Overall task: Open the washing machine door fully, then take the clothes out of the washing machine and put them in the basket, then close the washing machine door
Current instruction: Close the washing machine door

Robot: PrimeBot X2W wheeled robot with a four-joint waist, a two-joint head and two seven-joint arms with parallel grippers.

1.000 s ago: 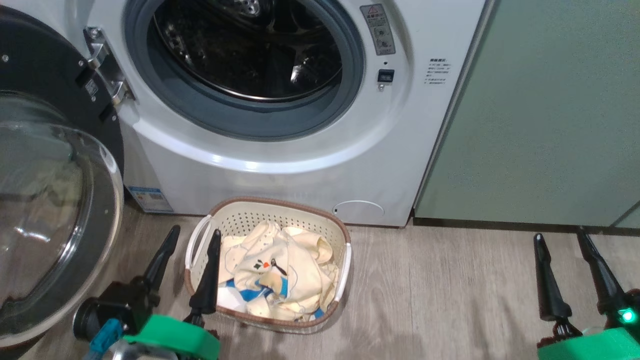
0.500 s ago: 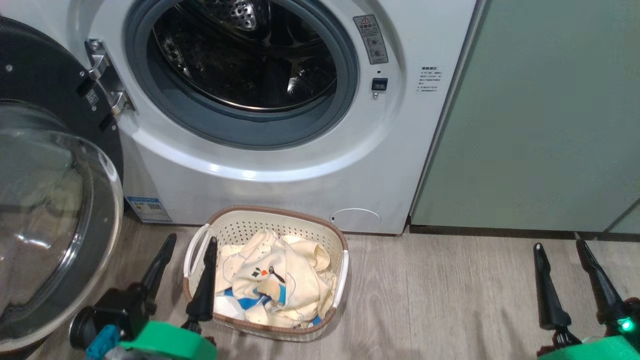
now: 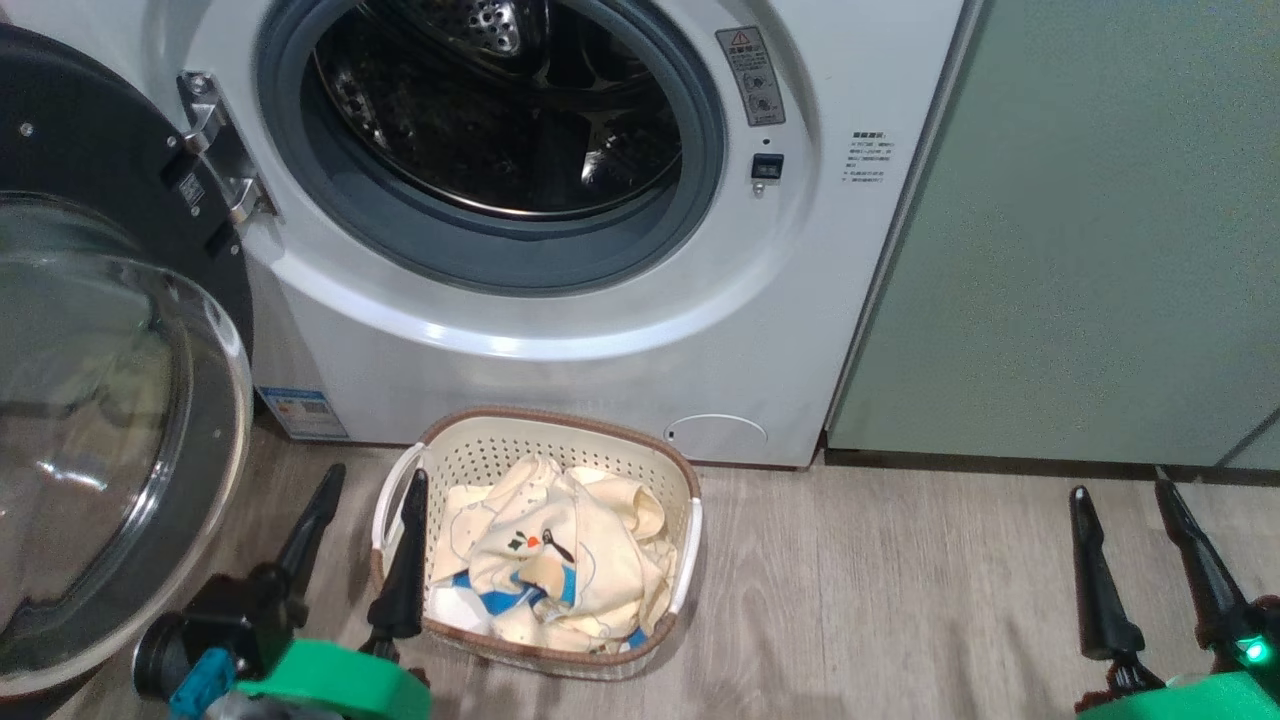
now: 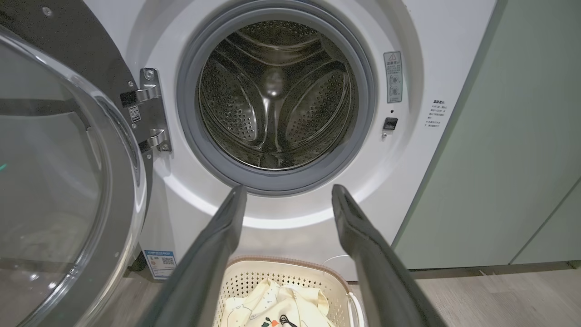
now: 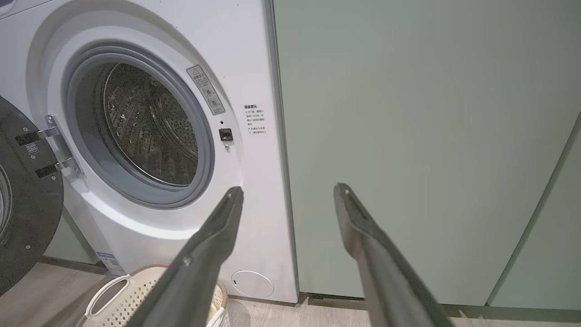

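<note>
Clothes (image 3: pixel 590 570) lie heaped inside basket (image 3: pixel 520 448) before washing machine (image 3: pixel 600 350)

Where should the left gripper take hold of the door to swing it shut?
Probably the door's black rim at its free edge, nearest the robot and farthest from the hinge, for leverage. Come from the outer face, on the left: the bulging glass offers nothing to pinch. The left gripper is open beside it.

L hand (image 3: pixel 376 473), R hand (image 3: pixel 1120 489): blk tapered fingers (image 3: pixel 1097 570), green wrists (image 3: pixel 340 685).
</note>
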